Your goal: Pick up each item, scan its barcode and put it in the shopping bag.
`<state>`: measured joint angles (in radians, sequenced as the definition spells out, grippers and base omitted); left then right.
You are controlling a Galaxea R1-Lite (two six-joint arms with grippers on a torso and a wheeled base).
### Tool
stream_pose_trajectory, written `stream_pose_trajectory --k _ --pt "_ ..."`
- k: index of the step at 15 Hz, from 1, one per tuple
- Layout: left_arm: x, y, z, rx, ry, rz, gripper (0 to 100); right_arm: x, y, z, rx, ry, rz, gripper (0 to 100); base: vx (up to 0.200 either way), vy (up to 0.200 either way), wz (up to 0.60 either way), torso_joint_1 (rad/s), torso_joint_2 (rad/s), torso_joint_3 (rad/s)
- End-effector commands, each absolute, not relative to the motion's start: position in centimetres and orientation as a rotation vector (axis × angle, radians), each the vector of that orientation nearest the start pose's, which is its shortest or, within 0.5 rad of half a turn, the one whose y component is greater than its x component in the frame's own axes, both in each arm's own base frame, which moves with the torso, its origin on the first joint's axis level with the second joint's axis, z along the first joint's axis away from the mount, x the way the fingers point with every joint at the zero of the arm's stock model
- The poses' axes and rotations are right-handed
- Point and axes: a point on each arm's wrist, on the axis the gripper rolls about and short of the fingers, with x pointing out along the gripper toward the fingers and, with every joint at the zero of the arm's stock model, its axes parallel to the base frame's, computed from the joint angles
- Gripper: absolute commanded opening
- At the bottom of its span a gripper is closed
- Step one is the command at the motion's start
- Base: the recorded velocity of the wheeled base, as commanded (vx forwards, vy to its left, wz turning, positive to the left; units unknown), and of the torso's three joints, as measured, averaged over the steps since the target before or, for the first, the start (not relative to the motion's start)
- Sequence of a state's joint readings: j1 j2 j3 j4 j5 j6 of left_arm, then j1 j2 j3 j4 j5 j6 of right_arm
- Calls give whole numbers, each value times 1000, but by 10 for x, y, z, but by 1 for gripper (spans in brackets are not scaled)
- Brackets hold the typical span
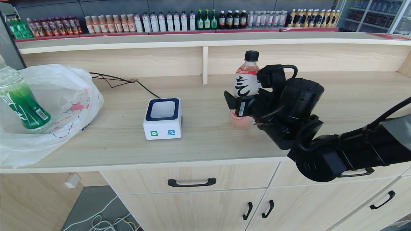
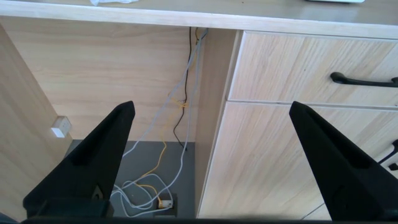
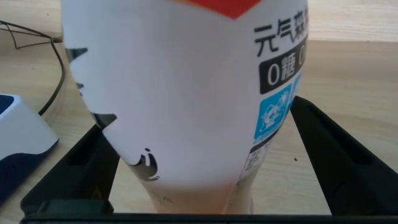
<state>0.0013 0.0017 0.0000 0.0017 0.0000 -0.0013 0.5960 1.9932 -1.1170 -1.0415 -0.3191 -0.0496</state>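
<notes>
Shop worktop (image 1: 205, 144): right end effector (image 1: 240, 104) straddles the upright pink drink bottle (image 1: 246, 81), spread wide, ungripped; an off-centre squeeze could topple it. Left end effector (image 2: 208, 162) gapes empty.

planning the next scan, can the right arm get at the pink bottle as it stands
Likely yes: the right claw sits open around the pink bottle on the counter, one finger each side, nothing in between.

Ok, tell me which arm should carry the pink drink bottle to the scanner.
Right. The right end effector, open, straddles the upright pink drink bottle on the counter, just beside the barcode scanner. The left end effector hangs open and empty below the counter edge, facing the cabinet drawers.
</notes>
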Motion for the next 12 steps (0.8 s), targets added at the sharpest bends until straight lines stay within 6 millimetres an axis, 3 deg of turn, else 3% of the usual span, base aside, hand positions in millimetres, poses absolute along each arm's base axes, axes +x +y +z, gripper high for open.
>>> stream_pose_trajectory --k 1,4,5,12 --pt "-23 0 75 -2 3 2 100 330 216 204 23 -156 273 100 0 0 0 0 0 0" --pt "-23 0 75 -2 3 2 100 330 215 205 25 -159 271 100 0 0 0 0 0 0" --pt "-23 0 75 -2 3 2 100 330 215 205 25 -159 271 0 0 0 0 0 0 0" --pt "-23 0 75 -2 3 0 100 328 215 209 15 -174 265 0 0 0 0 0 0 0"
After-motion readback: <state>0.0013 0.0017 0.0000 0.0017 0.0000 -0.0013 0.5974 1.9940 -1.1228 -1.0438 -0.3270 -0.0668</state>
